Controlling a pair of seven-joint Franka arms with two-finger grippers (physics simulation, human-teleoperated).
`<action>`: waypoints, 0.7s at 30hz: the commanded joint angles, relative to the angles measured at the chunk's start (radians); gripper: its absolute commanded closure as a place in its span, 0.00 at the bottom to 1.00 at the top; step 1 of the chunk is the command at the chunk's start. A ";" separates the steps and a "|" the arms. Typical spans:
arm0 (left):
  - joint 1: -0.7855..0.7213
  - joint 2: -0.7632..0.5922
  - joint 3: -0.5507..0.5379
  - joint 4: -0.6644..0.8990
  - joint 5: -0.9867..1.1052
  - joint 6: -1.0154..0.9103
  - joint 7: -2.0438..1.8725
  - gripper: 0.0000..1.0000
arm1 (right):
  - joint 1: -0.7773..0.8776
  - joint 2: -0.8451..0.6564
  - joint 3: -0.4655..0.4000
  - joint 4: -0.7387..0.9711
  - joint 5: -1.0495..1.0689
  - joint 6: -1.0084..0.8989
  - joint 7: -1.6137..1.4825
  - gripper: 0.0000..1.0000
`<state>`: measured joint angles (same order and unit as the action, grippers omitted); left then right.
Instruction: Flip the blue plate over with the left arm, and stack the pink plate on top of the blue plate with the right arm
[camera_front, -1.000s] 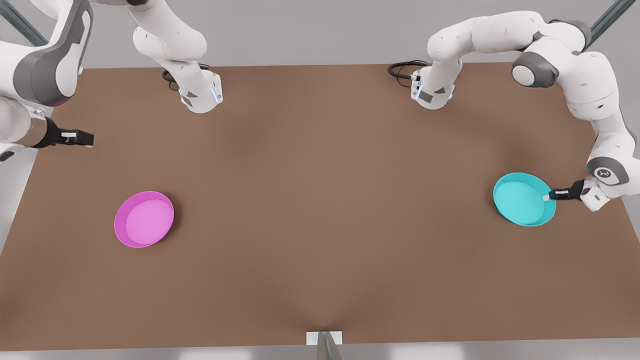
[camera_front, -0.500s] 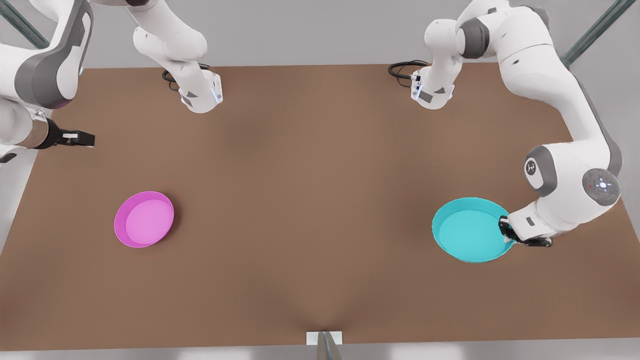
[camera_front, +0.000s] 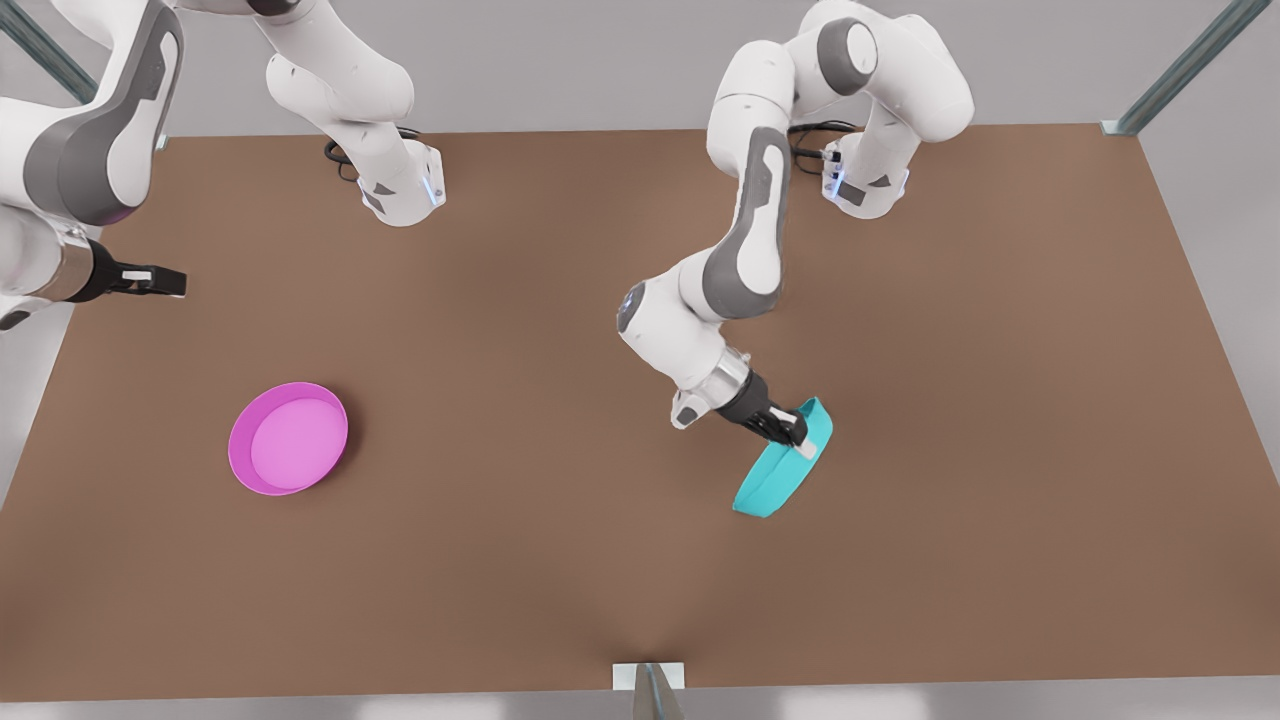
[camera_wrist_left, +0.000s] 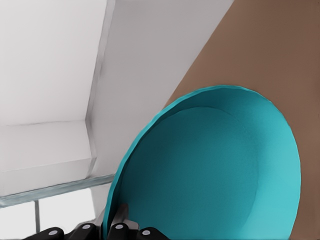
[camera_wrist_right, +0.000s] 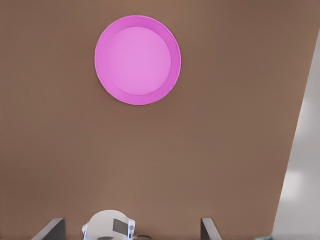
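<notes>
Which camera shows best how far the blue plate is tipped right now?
The front view: the blue plate stands nearly on edge, clamped at its rim by the left gripper, well apart from the pink plate. The left wrist view shows its hollow face up close, without tilt reference.

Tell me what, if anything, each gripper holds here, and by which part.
The left gripper pinches the blue plate by its rim, tilted almost on edge. The right gripper waits at the table's edge, holding nothing.
</notes>
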<state>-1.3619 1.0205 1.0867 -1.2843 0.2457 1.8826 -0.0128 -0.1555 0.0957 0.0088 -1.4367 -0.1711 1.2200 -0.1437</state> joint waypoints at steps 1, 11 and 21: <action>-0.028 0.021 -0.027 -0.039 0.158 -0.036 -0.926 0.79 | -0.002 0.001 -0.006 0.001 0.001 -0.002 -0.007 0.00; -0.071 0.131 -0.030 -0.059 0.279 0.036 -1.285 0.79 | -0.002 0.012 -0.016 -0.001 0.002 -0.004 -0.004 0.00; -0.118 0.201 -0.057 -0.133 0.302 0.095 -1.477 0.79 | -0.006 0.027 -0.026 -0.001 0.004 -0.002 -0.004 0.00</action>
<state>-1.4782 1.2199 1.0325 -1.4164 0.5449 1.9554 -0.9419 -0.1609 0.1231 -0.0163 -1.4378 -0.1678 1.2179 -0.1468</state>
